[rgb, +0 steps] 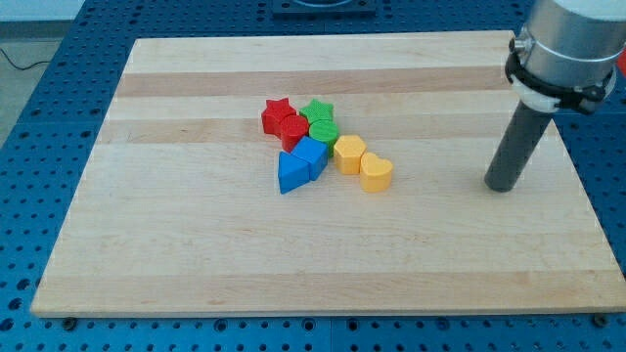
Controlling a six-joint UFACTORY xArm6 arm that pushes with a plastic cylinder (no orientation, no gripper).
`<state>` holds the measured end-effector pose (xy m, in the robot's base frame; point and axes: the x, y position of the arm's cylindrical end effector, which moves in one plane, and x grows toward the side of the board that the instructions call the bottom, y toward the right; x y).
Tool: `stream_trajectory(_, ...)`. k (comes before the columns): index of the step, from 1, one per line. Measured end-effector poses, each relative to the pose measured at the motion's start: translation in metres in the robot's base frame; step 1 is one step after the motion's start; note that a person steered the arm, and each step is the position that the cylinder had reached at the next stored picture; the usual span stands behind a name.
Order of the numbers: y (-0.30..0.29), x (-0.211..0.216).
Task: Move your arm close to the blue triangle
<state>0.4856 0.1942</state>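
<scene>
No gripper here, so no open or closed to tell; only rod. My tip (pixel 502 188) sits far toward view's right of blue triangle (pixel 290 174). Blue triangle at bottom-left of block pile, mid desk (pixel 196 264). Not close yet. Whole trip left.

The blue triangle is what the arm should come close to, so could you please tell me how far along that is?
Nothing looks done yet. My tip rests on the board far to the view's right of the cluster, with bare wood between it and the yellow blocks. The blue triangle sits at the cluster's lower left, beside the blue block. The whole approach is left.
</scene>
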Motion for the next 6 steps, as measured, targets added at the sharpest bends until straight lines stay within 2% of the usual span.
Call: stream_trajectory(6, -0.216, 0.01)
